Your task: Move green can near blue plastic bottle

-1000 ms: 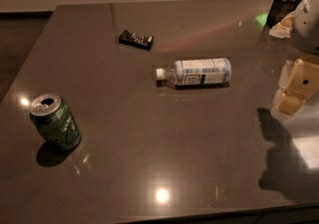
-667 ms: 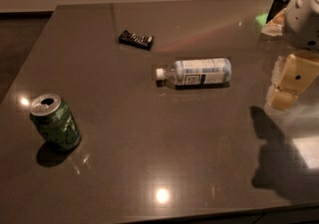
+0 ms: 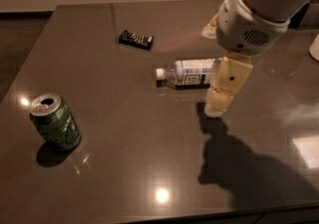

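— Where is the green can (image 3: 54, 122) sitting?

— It is standing upright close to the left edge of the surface (image 3: 124, 168), toward the front-left corner, its silver top showing the pull-tab hole. Nothing is touching it.

— And the blue plastic bottle (image 3: 192, 72)?

— It is lying on its side around the middle of the surface, a little toward the right edge, white cap pointing left. It is lying well apart from the can.

— What is the gripper (image 3: 218, 108) doing?

— It is hanging tip-down from the white arm (image 3: 259, 9), which is reaching in from the far-right corner. It is covering the bottle's base end in this view; I cannot tell whether it is touching it.

— Spread or pressed together?

— It is showing only its side, but it is spread.

— Anything else?

— A dark snack bar wrapper (image 3: 135, 39) is lying flat nearer the far edge.
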Robot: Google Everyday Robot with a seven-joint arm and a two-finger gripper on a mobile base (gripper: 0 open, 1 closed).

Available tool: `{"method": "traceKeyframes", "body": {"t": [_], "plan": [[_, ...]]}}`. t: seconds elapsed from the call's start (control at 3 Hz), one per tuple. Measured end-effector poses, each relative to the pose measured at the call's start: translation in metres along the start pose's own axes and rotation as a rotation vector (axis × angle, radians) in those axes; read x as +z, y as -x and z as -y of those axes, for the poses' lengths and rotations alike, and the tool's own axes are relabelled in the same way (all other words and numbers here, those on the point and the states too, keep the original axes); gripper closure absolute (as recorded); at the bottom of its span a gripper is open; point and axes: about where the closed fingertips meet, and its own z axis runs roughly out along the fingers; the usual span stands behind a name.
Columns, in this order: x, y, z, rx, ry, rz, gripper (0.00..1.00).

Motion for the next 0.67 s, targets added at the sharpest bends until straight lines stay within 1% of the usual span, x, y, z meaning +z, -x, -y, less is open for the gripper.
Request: {"method": "traceKeyframes", "body": {"t": [0.33, 0.67], "plan": [[0.023, 0.051, -0.005, -0.045, 0.020, 0.063, 0.00], [0.040, 0.119, -0.018, -0.093, 0.070, 0.160, 0.00]]}}
